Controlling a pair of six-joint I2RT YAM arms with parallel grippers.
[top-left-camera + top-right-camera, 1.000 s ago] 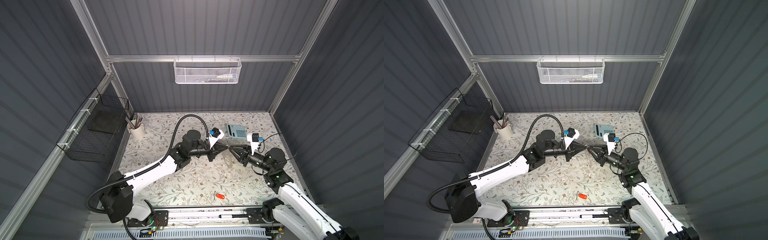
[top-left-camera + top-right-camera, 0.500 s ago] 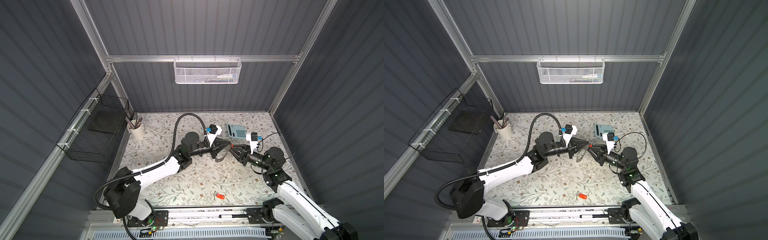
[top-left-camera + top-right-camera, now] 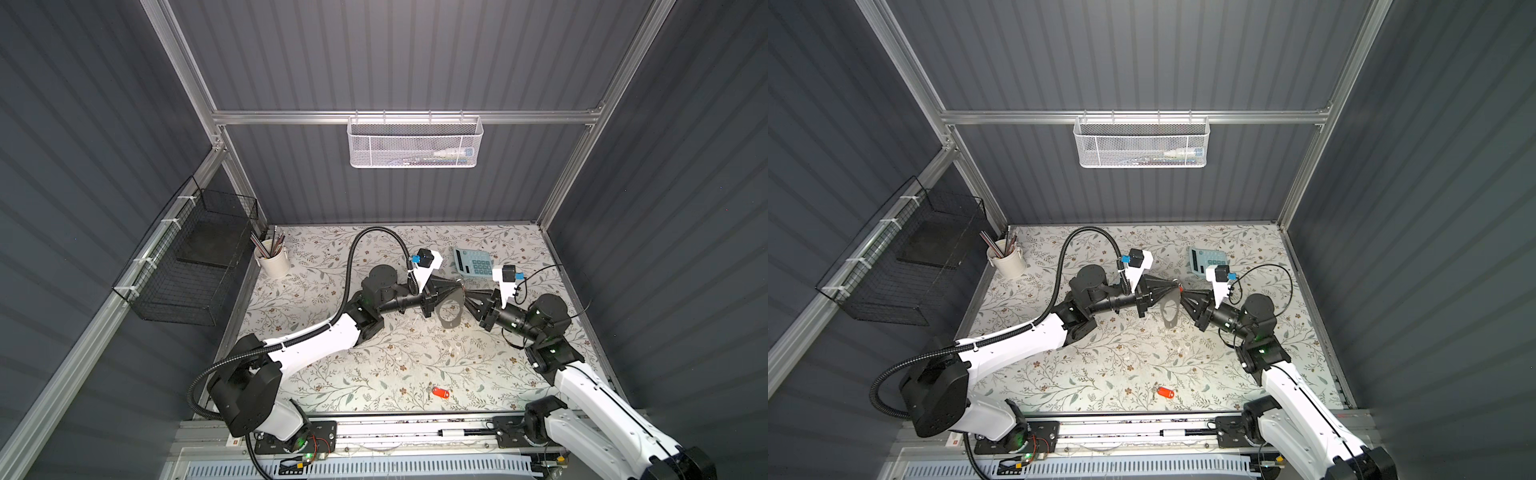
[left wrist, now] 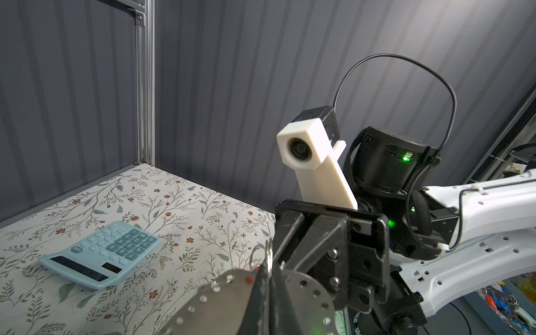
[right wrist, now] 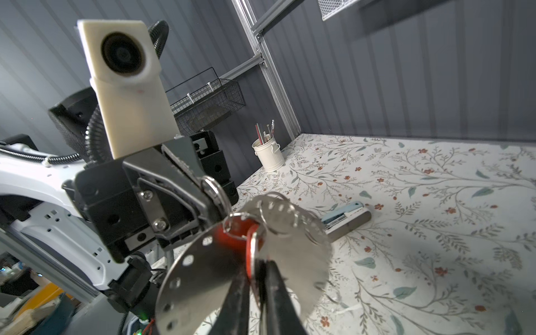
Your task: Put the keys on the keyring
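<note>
My left gripper (image 4: 269, 272) is shut on the rim of the keyring (image 4: 220, 304), a flat gray plate with small holes along its edge. In both top views the keyring (image 3: 451, 324) hangs below the left gripper (image 3: 456, 286) above the middle of the table. My right gripper (image 5: 259, 266) meets it tip to tip, shut on a red-orange key (image 5: 240, 237) whose metal loop lies against the plate. That key shows as a red speck (image 3: 1180, 286) between the fingertips. A second key (image 3: 441, 392) lies on the table near the front edge.
A pale blue calculator (image 3: 473, 262) lies at the back right, just behind the grippers. A pale blue stapler (image 5: 345, 220) rests on the table beyond the plate. A white pen cup (image 3: 273, 262) stands at the back left by a black wire basket (image 3: 195, 257).
My right gripper's jaws have closed down on the key. The left gripper has turned, so the keyring now hangs in plain sight between the two grippers.
</note>
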